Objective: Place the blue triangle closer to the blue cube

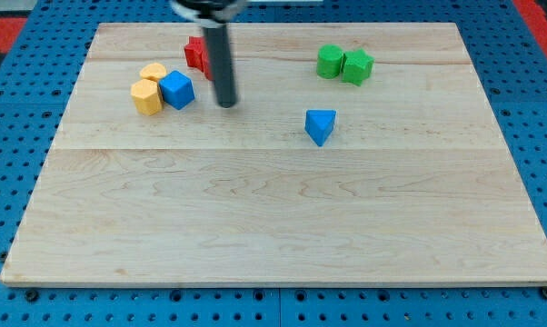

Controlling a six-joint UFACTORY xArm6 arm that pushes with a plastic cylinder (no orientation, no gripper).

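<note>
Wood board (283,227) is seen whole. Rod top is cut off; no gripper is fitted; my tip (226,104) is between blue cube (176,89) and blue triangle (320,125). Red block (194,53) is partly hidden.

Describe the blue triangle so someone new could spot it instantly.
On the wooden board, look right of centre, below the two green blocks. The blue triangle sits there alone, right of my tip. Unlike the blue cube beside the yellow blocks, it touches nothing.
</note>
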